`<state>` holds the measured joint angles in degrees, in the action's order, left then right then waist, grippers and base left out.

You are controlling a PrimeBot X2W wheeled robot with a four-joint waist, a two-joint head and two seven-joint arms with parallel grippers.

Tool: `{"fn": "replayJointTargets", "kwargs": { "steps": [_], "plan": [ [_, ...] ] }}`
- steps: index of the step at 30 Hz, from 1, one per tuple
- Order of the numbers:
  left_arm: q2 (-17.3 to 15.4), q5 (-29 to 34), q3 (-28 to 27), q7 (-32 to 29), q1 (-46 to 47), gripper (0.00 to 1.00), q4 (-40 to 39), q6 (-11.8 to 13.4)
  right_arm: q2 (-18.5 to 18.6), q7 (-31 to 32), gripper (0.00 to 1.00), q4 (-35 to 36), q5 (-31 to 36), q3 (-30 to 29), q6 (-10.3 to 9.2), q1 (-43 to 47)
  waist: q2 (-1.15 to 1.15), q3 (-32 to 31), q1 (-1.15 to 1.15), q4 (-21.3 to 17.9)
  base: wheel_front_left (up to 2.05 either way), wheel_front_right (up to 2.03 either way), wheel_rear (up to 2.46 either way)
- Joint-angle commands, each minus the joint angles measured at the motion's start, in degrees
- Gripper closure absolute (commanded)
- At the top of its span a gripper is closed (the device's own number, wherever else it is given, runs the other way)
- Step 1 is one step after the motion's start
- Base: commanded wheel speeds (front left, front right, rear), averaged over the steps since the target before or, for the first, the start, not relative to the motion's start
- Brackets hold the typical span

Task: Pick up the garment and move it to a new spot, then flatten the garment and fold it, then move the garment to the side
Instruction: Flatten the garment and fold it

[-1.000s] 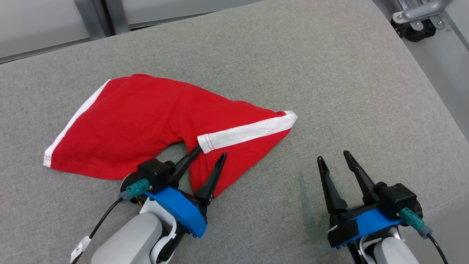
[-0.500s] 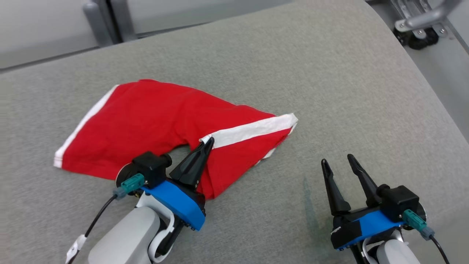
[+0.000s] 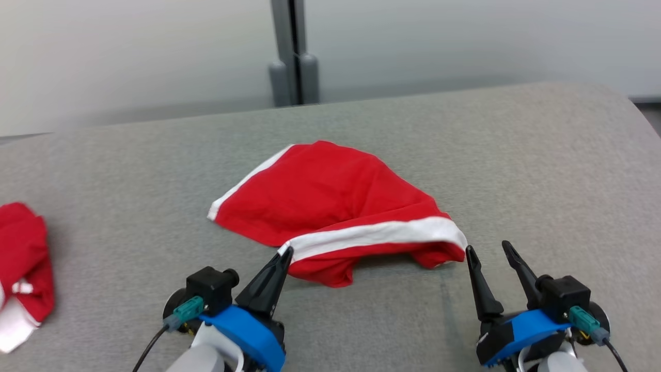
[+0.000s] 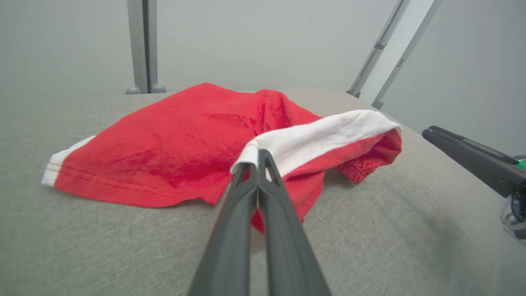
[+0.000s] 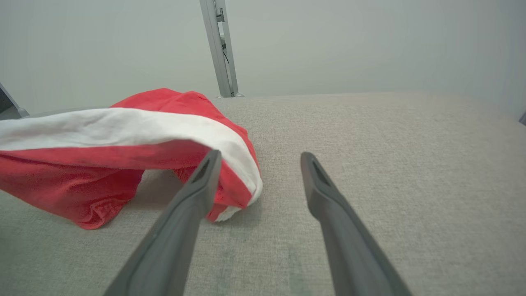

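Note:
The garment (image 3: 330, 201) is a red piece with a white band, lying bunched on the grey padded surface (image 3: 516, 155). My left gripper (image 3: 287, 253) is shut on the near left end of the white band and holds that corner a little off the surface. The left wrist view shows the pinched band end at my left gripper (image 4: 257, 158) and the garment (image 4: 185, 148) draping away behind it. My right gripper (image 3: 488, 247) stands open just right of the band's other end. In the right wrist view its left finger sits against the garment (image 5: 102, 164), and nothing lies between the fingers of my right gripper (image 5: 259, 155).
A second red and white cloth (image 3: 20, 268) lies crumpled at the far left of the surface. A grey post (image 3: 292, 57) stands behind the back edge before a pale wall. The surface curves down at the right.
My left gripper closed on the white band's end and raised it, bunching the garment. The head camera has swung, shifting the whole picture. My right gripper stayed open, now beside the band's right end.

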<state>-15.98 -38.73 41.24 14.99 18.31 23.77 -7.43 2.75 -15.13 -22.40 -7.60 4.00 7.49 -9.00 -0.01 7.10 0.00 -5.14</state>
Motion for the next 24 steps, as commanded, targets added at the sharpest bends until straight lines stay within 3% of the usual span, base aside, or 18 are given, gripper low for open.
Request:
{"fn": "replayJointTargets", "kwargs": {
  "steps": [1,9,18,24],
  "plan": [
    [-0.04,0.27,-1.1,0.28,-1.53,1.0,0.62,-0.1,0.23,-0.05,0.0,-0.63,0.37,0.02,0.0,0.91,0.01,-0.55,0.0,1.38,0.0,0.0,0.0],
    [0.33,2.39,-8.4,0.28,-4.95,1.0,4.11,-0.1,0.25,-0.05,0.0,-2.34,0.33,-0.15,0.0,1.74,0.01,-3.08,0.0,5.2,0.0,0.0,0.0],
    [1.87,8.86,-19.97,0.28,-5.8,1.0,11.6,1.23,0.25,-0.04,0.0,-4.33,-0.12,1.42,0.0,1.78,0.01,-3.32,0.0,5.8,0.0,0.0,0.0],
    [3.61,12.32,-24.01,0.29,-6.09,1.0,14.84,1.01,0.25,-0.04,0.0,-5.59,-0.57,2.45,0.0,0.88,0.01,-2.76,0.0,5.99,0.0,0.0,0.0]
  ]
}}
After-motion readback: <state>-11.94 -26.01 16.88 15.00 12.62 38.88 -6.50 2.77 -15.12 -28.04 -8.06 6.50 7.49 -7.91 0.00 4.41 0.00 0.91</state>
